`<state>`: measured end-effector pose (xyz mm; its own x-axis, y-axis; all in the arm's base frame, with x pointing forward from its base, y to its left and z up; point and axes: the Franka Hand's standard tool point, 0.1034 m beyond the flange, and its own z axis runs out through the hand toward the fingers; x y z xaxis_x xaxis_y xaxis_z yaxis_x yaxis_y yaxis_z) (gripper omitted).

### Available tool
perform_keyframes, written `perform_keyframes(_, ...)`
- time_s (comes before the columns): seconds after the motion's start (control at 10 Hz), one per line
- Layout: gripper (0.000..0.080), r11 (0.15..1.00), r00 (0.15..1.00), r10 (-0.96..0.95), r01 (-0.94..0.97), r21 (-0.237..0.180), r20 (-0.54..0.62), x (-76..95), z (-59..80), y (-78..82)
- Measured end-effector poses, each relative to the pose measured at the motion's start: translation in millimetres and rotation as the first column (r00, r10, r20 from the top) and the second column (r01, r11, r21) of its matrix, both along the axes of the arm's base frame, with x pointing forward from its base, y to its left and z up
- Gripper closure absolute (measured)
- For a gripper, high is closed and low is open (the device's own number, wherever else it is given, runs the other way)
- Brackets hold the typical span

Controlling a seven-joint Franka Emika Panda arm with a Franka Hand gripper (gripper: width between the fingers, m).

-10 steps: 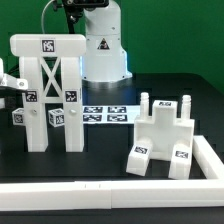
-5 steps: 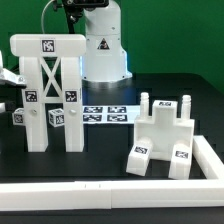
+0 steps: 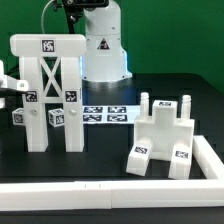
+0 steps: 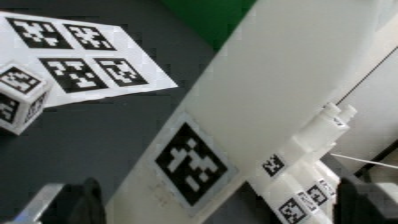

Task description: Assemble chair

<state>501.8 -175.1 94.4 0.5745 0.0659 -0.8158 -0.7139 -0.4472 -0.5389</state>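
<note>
Claw spread open beside the white chair back bearing black-and-white square tags.

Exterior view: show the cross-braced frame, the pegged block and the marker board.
cross-braced frame (image 3: pixel 47 46): exterior view, top bar's tag.
pegged block (image 3: pixel 163 128): exterior view, front face.
marker board (image 3: pixel 108 114): exterior view, middle tags.

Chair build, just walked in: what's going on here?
The Panda's gripper is open at the exterior view's left edge, beside the upright chair back frame, and I can't see it gripping anything. The frame stands on the table. The pegged seat block sits apart from it, toward the exterior view's right, not yet joined. The marker board lies between the two.
</note>
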Motion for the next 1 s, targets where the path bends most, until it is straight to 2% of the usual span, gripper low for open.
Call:
perform_keyframes(0.4, 0.015, 0.994, 0.977, -0.058, 0.038, -0.099, -0.207, 0.3, 0.0, 0.9)
perform_keyframes(0.7, 0.015, 0.982, 0.914, -0.122, 0.054, -0.182, -0.387, -2.4, -5.0, 2.0)
perform_keyframes(1.0, 0.015, 0.976, 0.864, -0.159, 0.065, -0.207, -0.478, -10.9, -20.3, -0.8)
